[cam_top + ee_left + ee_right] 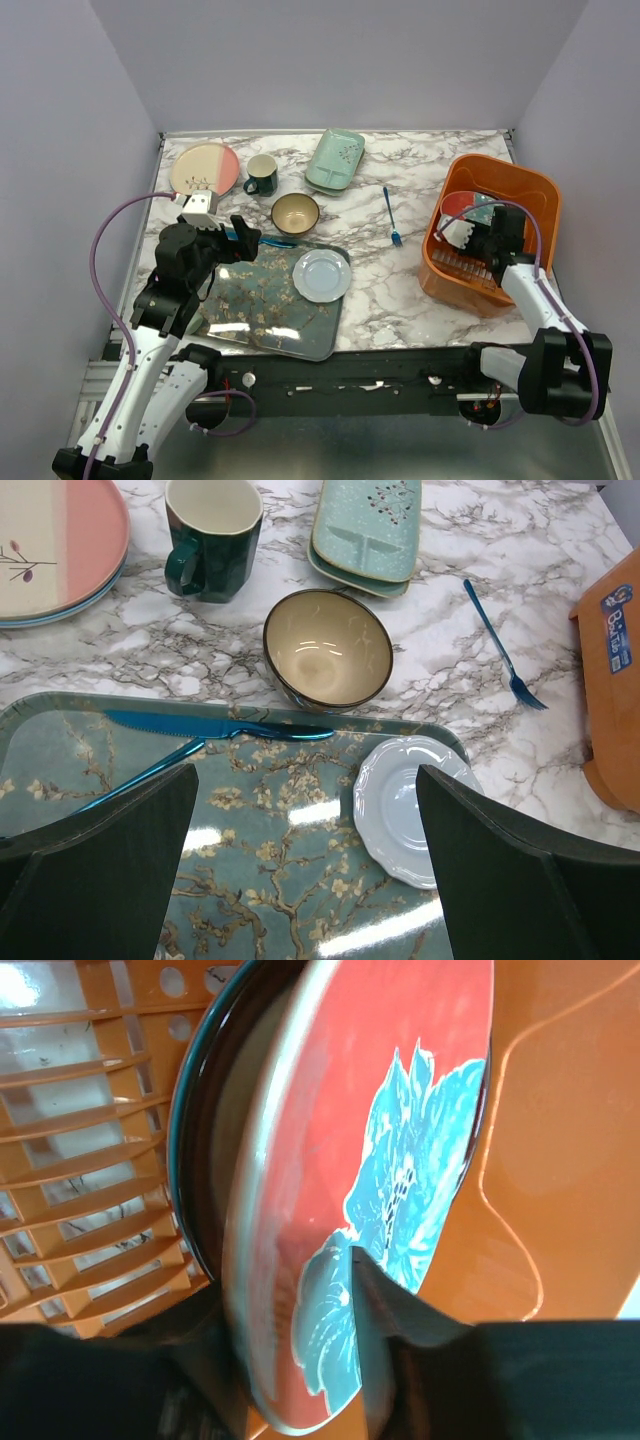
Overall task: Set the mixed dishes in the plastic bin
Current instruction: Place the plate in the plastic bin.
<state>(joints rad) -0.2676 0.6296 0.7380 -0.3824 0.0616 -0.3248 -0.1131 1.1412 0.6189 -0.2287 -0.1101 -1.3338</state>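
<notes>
The teal-and-red plate (pixel 400 1110) stands on edge inside the orange plastic bin (pixel 520 180). It leans on a dark-rimmed dish (pixel 195 1160). My right gripper (pixel 290 1360) straddles its lower rim with the jaws loosened, and the plate's edge is blurred. My left gripper (pixel 305 860) hovers open and empty over the floral tray (pixel 270 880). Beyond the tray on the marble are the brown bowl (pixel 327 660), the dark green mug (pixel 212 540), the mint rectangular dish (pixel 367 525) and the cream-and-pink plate (pixel 55 540). A small pale blue plate (pixel 405 810) lies on the tray's right end.
A blue knife (pixel 220 727) and another blue utensil lie on the tray's far edge. A blue fork (pixel 505 650) rests on the marble between the dishes and the bin. The bin's slotted floor (pixel 90 1190) is on the near side of the plate. Walls close in the table on three sides.
</notes>
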